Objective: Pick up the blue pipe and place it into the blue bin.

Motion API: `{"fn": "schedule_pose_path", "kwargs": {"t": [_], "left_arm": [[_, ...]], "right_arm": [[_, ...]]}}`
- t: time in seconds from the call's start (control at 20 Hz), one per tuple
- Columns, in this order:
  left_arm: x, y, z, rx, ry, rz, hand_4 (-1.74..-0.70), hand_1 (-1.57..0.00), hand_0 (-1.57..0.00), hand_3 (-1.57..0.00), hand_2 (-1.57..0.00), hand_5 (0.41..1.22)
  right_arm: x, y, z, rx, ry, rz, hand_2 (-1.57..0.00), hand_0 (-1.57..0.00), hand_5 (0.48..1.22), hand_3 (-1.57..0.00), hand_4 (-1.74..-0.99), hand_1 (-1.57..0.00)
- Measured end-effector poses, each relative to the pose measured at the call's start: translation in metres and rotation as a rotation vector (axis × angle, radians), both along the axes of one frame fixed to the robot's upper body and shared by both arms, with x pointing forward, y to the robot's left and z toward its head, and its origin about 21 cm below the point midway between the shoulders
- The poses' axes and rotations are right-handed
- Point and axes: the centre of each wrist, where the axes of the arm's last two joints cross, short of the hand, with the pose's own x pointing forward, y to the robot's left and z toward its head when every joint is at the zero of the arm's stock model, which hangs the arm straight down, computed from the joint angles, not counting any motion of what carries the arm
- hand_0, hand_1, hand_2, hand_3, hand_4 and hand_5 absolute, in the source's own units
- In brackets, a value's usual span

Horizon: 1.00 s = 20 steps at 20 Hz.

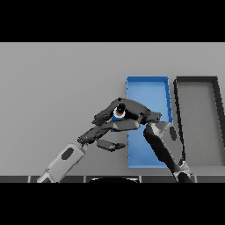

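Head view of a grey table (52,88). A blue bin (149,83), long and open-topped, lies right of centre; just beside it on the right sits a dark bin (197,83) of similar shape. The right hand (132,110) is at the blue bin's left edge, its fingers curled round the pipe (118,112), of which only a pale end with a dark bore and a small patch of blue show between the fingers. The pipe appears to be off the table, though the hand hides most of it. The left hand (99,134) lies just below and left of the right, fingers straight and relaxed, thumb apart, holding nothing.
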Motion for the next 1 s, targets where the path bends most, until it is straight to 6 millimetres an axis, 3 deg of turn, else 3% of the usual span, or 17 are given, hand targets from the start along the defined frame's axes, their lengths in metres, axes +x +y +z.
{"fn": "schedule_pose_path", "kwargs": {"t": [0.25, 0.4, 0.5, 0.65, 0.75, 1.0], "left_arm": [[-0.004, -0.002, 0.003, 0.003, -0.017, -0.005, -0.91, 0.00, 0.00, 0.00, 0.00, 0.502], [-0.005, 0.003, 0.003, -0.004, -0.025, -0.012, -0.91, 0.00, 0.00, 0.00, 0.00, 0.492], [-0.005, 0.004, 0.006, -0.007, -0.013, -0.018, -0.91, 0.00, 0.00, 0.00, 0.00, 0.491], [-0.007, 0.007, 0.002, -0.012, -0.007, -0.008, -0.91, 0.00, 0.00, 0.00, 0.00, 0.487], [-0.003, 0.004, 0.004, -0.013, 0.000, 0.011, -0.90, 0.00, 0.00, 0.00, 0.00, 0.489], [-0.001, 0.007, 0.002, -0.005, 0.016, 0.013, -0.89, 0.00, 0.00, 0.00, 0.00, 0.474]], "right_arm": [[0.015, -0.020, 0.076, 0.148, -0.103, -0.049, -1.57, -1.57, 1.117, -1.57, -1.724, -1.57], [0.033, -0.036, 0.104, 0.178, -0.125, -0.210, -1.57, -1.57, 1.117, -1.57, -1.732, -1.57], [0.051, -0.050, 0.108, 0.157, -0.114, -0.342, -1.57, -1.57, 1.131, -1.57, -1.735, -1.57], [0.077, -0.081, 0.094, 0.080, -0.048, -0.503, -1.57, -1.57, 1.129, -1.57, -1.738, -1.57], [0.089, -0.098, 0.067, 0.053, 0.050, -0.589, -1.57, -1.57, 1.120, -1.57, -1.739, -1.57], [0.088, -0.122, -0.002, -0.076, 0.237, -0.727, -1.57, -1.57, 1.120, -1.57, -1.740, -1.57]]}}
